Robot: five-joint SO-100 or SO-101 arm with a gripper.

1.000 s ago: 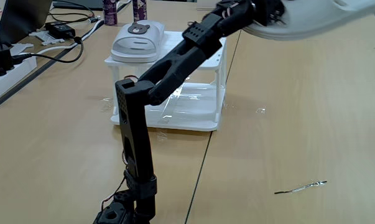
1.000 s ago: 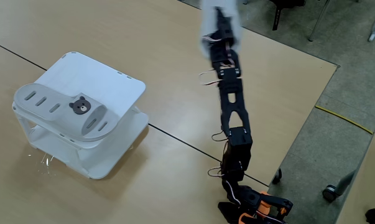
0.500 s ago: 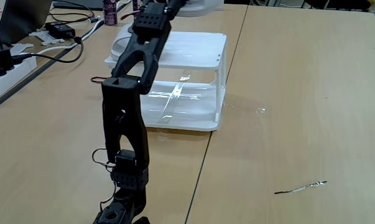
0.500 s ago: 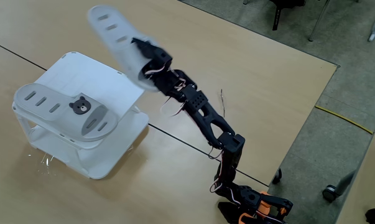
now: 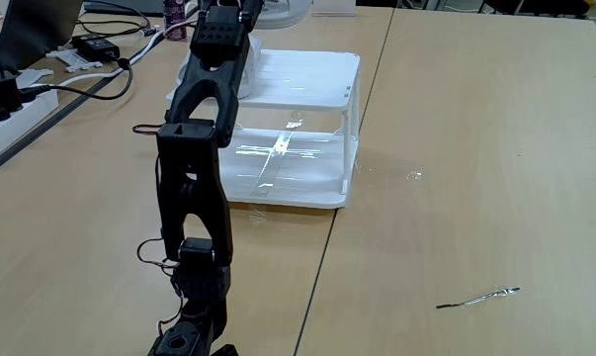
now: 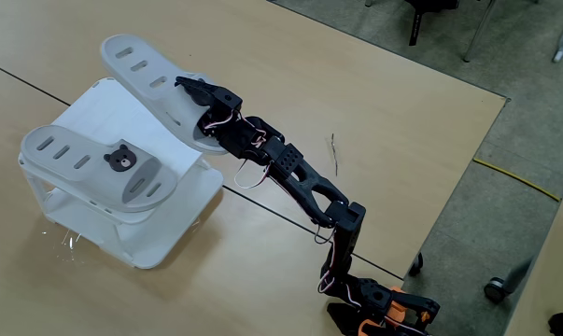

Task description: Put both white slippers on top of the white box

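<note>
The white box (image 6: 155, 121) stands at the left of the table, and its flat top (image 5: 307, 74) also shows behind my arm. One white slipper (image 6: 76, 163) with a bear face badge (image 6: 122, 159) lies flat on the near-left part of that top. My gripper (image 6: 199, 101) is shut on the strap end of the second white slipper (image 6: 150, 75). It holds this slipper tilted, just above the far-right part of the box top. In the low fixed view this held slipper (image 5: 293, 10) is cut off by the upper edge.
The black arm (image 5: 194, 198) rises in front of the box's left side. A power strip (image 5: 6, 114), cables and a charger (image 5: 100, 47) lie at the far left. A thin wire (image 5: 478, 296) lies on the table at the right. The table edge (image 6: 458, 196) drops to the floor.
The arm swung from the right side of the table over to the box, carrying the second slipper. In the last half second the slipper came lower and further over the box top.
</note>
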